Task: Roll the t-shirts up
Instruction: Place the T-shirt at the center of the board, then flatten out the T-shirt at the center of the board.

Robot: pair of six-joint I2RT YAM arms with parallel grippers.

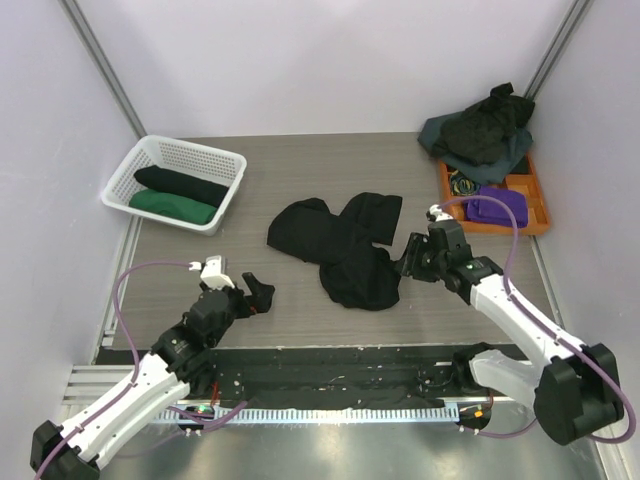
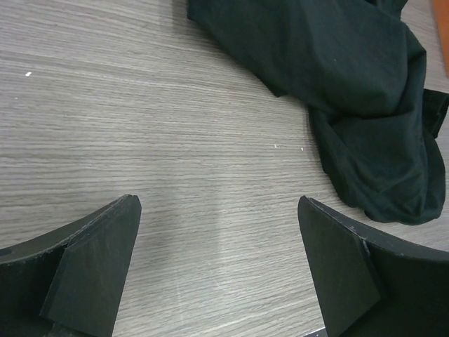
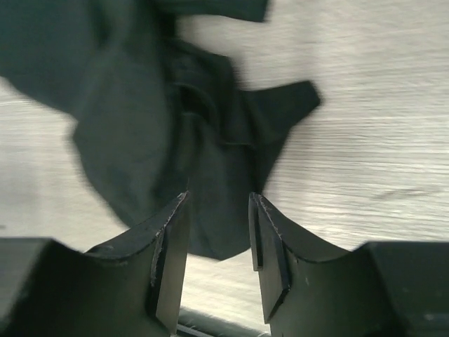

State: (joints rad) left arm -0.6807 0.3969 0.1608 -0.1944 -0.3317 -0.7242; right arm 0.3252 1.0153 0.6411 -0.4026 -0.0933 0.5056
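Note:
A crumpled black t-shirt (image 1: pixel 345 245) lies on the middle of the table; it also shows in the left wrist view (image 2: pixel 337 63) and the right wrist view (image 3: pixel 140 105). My left gripper (image 1: pixel 258 292) (image 2: pixel 219 203) is wide open and empty over bare table, to the near left of the shirt. My right gripper (image 1: pixel 408 255) (image 3: pixel 219 200) is at the shirt's right edge, jaws part open with nothing between them. A heap of dark t-shirts (image 1: pixel 485 135) sits at the back right. A rolled black tee (image 1: pixel 180 182) and a rolled green tee (image 1: pixel 172 207) lie in the basket.
The white lattice basket (image 1: pixel 228 190) stands at the back left. An orange compartment tray (image 1: pixel 535 215) at the back right holds a purple item (image 1: pixel 497 208) and lies partly under the heap. A black rail (image 1: pixel 330 365) runs along the near edge.

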